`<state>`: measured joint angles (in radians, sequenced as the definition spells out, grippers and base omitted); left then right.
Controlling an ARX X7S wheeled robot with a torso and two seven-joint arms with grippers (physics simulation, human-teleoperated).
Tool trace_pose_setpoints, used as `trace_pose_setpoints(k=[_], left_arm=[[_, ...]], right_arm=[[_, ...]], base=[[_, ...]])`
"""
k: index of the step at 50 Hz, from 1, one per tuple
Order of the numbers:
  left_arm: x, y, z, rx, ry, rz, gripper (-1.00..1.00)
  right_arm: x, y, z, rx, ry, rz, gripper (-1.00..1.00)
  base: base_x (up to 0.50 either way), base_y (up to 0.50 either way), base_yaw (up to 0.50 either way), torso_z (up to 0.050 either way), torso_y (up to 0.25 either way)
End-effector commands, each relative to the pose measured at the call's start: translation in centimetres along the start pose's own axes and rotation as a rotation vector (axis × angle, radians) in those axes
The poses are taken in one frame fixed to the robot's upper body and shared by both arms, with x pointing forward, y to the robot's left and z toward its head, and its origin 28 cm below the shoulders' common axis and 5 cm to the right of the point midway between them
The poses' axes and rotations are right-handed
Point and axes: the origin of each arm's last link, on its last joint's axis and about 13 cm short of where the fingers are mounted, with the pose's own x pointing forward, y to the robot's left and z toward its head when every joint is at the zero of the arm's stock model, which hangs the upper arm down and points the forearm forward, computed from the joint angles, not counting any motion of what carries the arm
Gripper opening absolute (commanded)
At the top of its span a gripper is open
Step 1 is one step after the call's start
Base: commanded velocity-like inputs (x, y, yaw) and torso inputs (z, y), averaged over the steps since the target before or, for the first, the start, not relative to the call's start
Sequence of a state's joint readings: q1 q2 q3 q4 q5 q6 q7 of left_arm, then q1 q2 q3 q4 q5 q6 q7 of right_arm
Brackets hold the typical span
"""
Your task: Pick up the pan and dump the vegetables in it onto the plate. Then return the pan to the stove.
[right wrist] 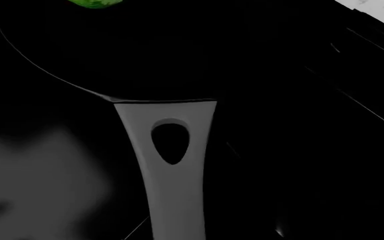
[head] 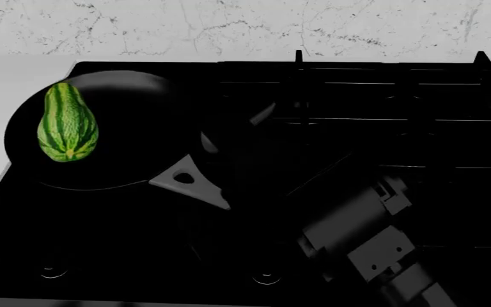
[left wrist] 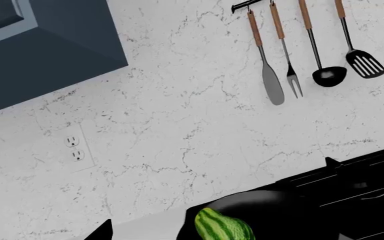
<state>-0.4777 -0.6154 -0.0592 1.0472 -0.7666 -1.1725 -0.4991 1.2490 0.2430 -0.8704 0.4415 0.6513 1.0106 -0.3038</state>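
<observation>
The pan (head: 109,134) sat at the stove's (head: 382,102) left end, looking rigid and handle-heavy, the loose vegetable (head: 67,123) likely to roll. Its grey bracket (right wrist: 172,165) seemed the firmest hold. Neither arm's jaws showed, so I could not tell their state.

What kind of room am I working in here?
A home kitchen, most likely. A gas stove with a pan on it stands against a marble-look wall, where cooking utensils hang from a rail beside a dark cabinet and an outlet.
</observation>
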Motion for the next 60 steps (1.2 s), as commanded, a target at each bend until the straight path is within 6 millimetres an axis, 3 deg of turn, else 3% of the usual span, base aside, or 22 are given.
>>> trace_pose_setpoints(k=[1, 7, 8, 12, 17, 32, 36, 44, 51, 60], left_arm=[[-0.3, -0.1, 0.4, -0.036, -0.025, -0.063, 1.0], [-0.7, 0.0, 1.4, -0.036, -0.059, -0.065, 1.0], [-0.8, 0.0, 1.5, -0.041, -0.066, -0.064, 1.0], [-0.8, 0.1, 1.7, -0.04, -0.073, -0.055, 1.0], [-1.1, 0.4, 1.4, -0.028, -0.058, -0.042, 1.0], [-1.5, 0.8, 1.5, -0.025, -0.055, -0.016, 1.0], [-1.9, 1.4, 1.6, -0.014, -0.058, 0.013, 1.0], [-4.8, 2.0, 1.7, -0.035, -0.06, 0.019, 1.0], [-6.9, 1.4, 0.4, -0.069, -0.025, 0.044, 1.0], [-7.0, 1.4, 0.3, -0.064, -0.055, 0.041, 1.0]], right_arm=[[3.2, 0.4, -1.3, -0.005, 0.075, 0.048, 1.0], [4.6, 0.7, -2.1, 0.021, 0.104, 0.084, 1.0], [4.6, 0.9, -2.3, 0.009, 0.109, 0.101, -1.0], [3.9, 1.3, -2.3, 0.006, 0.09, 0.082, -1.0], [0.6, 2.6, -2.9, 0.0, -0.061, 0.05, -1.0], [-4.7, 2.4, 0.3, 0.02, -0.264, -0.002, -1.0], [-5.6, 2.4, 1.1, 0.018, -0.299, -0.035, -1.0], [-6.9, 1.7, 1.8, 0.022, -0.343, -0.105, -1.0], [-7.7, 1.4, 2.2, 0.016, -0.353, -0.147, -1.0], [-8.6, 1.4, 2.6, 0.022, -0.42, -0.17, -1.0]], base=[[0.0, 0.0, 0.0, 0.0, 0.0], [0.0, 0.0, 0.0, 0.0, 0.0], [0.0, 0.0, 0.01, 0.0, 0.0], [0.0, 0.0, 0.0, 0.0, 0.0], [0.0, 0.0, 0.0, 0.0, 0.0], [0.0, 0.0, 0.0, 0.0, 0.0], [0.0, 0.0, 0.0, 0.0, 0.004], [0.0, 0.0, 0.0, 0.0, 0.001], [0.0, 0.0, 0.0, 0.0, 0.003], [0.0, 0.0, 0.0, 0.002, 0.003]])
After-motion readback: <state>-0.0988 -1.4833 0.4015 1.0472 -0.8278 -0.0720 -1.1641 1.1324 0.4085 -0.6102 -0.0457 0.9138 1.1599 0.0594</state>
